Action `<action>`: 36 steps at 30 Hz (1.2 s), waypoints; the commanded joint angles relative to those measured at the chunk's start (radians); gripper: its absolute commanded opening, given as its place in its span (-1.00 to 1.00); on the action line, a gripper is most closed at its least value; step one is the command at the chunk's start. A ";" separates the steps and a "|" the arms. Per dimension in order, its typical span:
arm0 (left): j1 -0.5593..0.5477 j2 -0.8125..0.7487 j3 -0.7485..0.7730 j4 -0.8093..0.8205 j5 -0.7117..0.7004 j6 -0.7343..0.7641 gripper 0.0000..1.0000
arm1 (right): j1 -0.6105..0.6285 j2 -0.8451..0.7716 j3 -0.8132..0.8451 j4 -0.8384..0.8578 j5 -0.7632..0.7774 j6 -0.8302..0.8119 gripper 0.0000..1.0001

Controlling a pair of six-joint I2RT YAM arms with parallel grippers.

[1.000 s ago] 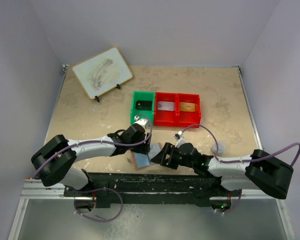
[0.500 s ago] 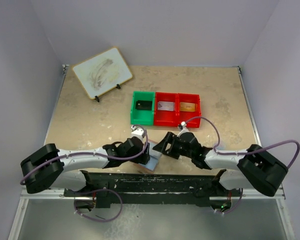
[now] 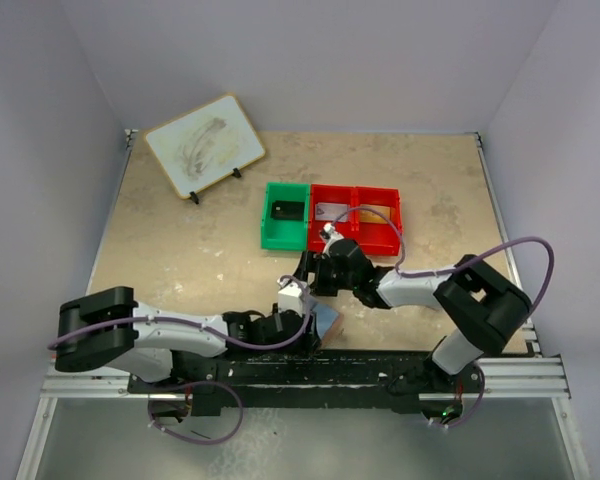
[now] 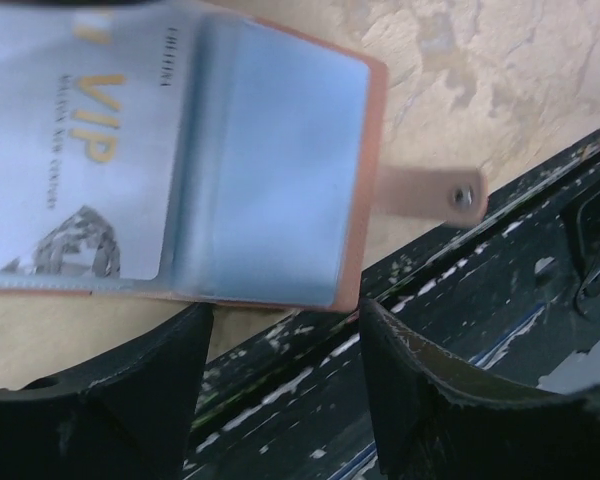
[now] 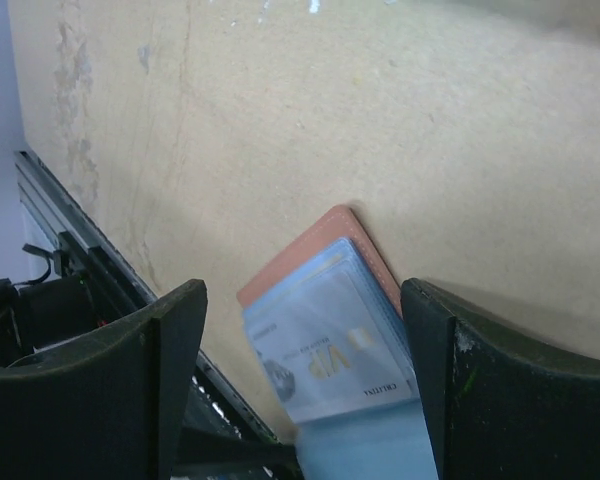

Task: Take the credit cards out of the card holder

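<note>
I see both released: left pincer [image 4: 285, 320] at the open holder's [image 4: 270, 150] edge, right pincer [image 5: 300, 300] near it, a card [image 4: 70, 170] showing inside.

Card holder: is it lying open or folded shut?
Open. The card holder shows blue inner panels and a VIP card; its snap tab hangs unfastened.

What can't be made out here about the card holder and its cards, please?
- Top external: the tan-pink leather card holder is partly hidden behind the left gripper.
- Left wrist: the silver VIP card runs off the left edge; its small print is blurred.
- Right wrist: the holder's lower part is cut by the bottom edge.
</note>
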 commanded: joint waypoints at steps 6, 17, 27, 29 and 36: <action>-0.038 0.149 0.085 0.159 -0.070 -0.048 0.21 | 0.011 0.094 0.088 -0.045 -0.106 -0.140 0.58; -0.130 -0.101 -0.009 0.074 -0.240 -0.057 0.23 | 0.006 -0.196 0.128 -0.328 0.196 -0.131 0.77; -0.127 -0.305 0.021 -0.343 -0.585 -0.096 0.10 | 0.009 -0.419 -0.161 -0.126 0.199 0.152 0.61; -0.071 -0.314 0.014 -0.342 -0.567 -0.091 0.08 | 0.013 -0.425 -0.215 -0.041 0.150 0.184 0.49; 0.061 -0.323 -0.020 -0.130 -0.357 -0.012 0.20 | 0.051 -0.415 -0.248 0.023 0.116 0.206 0.22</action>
